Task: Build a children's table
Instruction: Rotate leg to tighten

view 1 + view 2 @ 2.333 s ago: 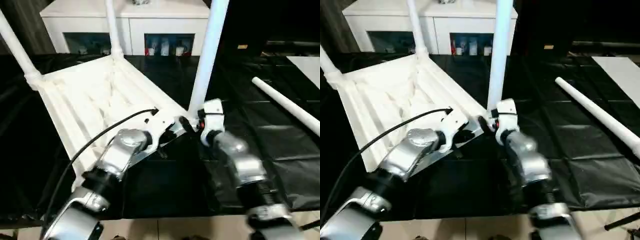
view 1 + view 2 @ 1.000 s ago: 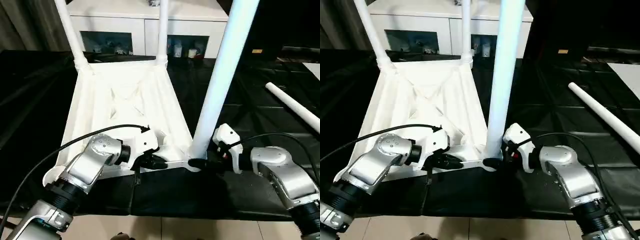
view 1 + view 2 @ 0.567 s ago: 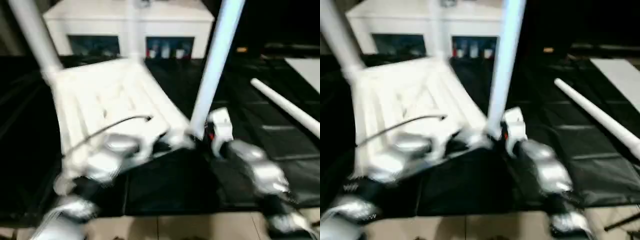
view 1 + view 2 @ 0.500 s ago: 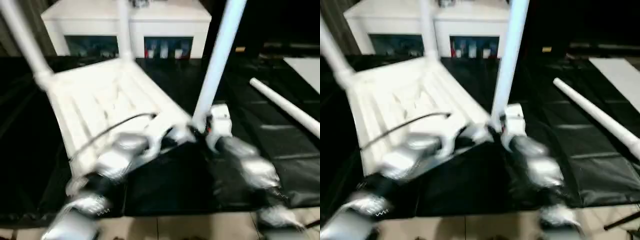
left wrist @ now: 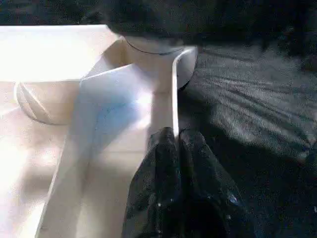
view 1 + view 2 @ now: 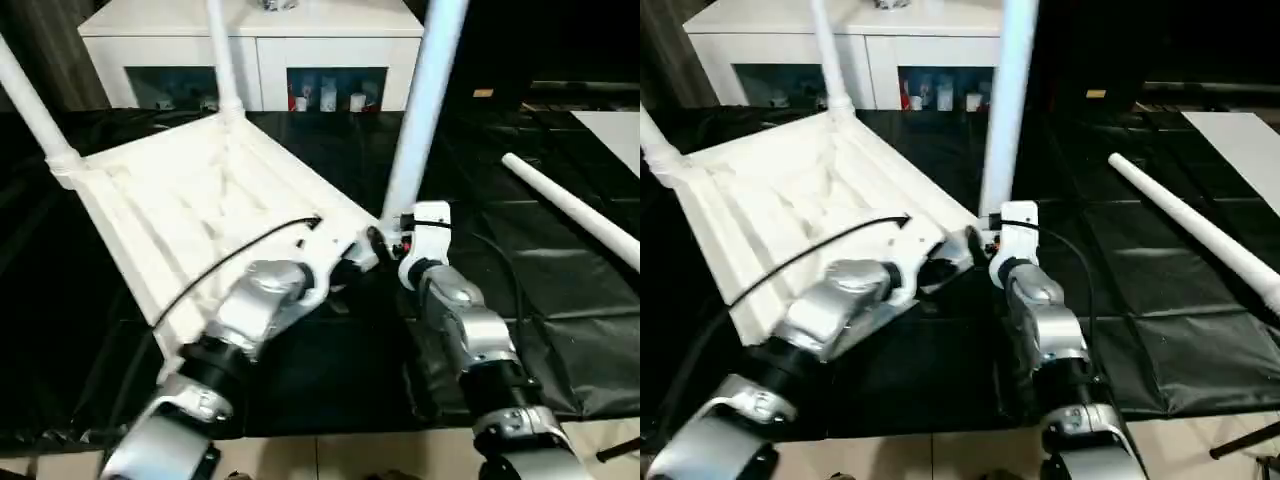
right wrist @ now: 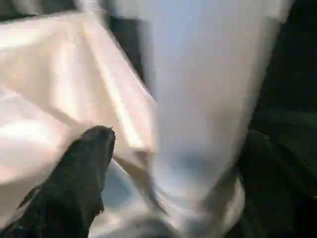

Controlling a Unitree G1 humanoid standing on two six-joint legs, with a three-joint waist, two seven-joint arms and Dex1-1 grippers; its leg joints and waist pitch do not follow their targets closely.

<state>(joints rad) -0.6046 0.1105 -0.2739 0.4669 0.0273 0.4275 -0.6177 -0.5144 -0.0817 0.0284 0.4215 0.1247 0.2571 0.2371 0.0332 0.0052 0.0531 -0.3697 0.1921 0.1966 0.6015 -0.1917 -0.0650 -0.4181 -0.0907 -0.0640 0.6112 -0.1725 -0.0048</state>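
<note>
Since a second ago, both arms have swung the upturned tabletop (image 6: 190, 205) askew on the black-draped counter (image 6: 560, 270). Its near corner sits between both end effectors. Left end effector (image 5: 176, 144) has its fingers pressed together on the tabletop's edge wall. Right end effector (image 6: 385, 240) brackets the near leg (image 6: 415, 110) at its socket; whether it grips, I cannot tell. Beyond the right one, a loose leg (image 6: 575, 208) lies. Risk: uneven pulling could lever the near leg from its socket.

Up close, a thick white leg (image 7: 198, 99) rises from its round corner socket (image 7: 218, 208) on the tabletop (image 7: 54, 94). One black finger (image 7: 84, 168) of the right gripper sits just beside the leg, over the tabletop's ribbed white plastic.
</note>
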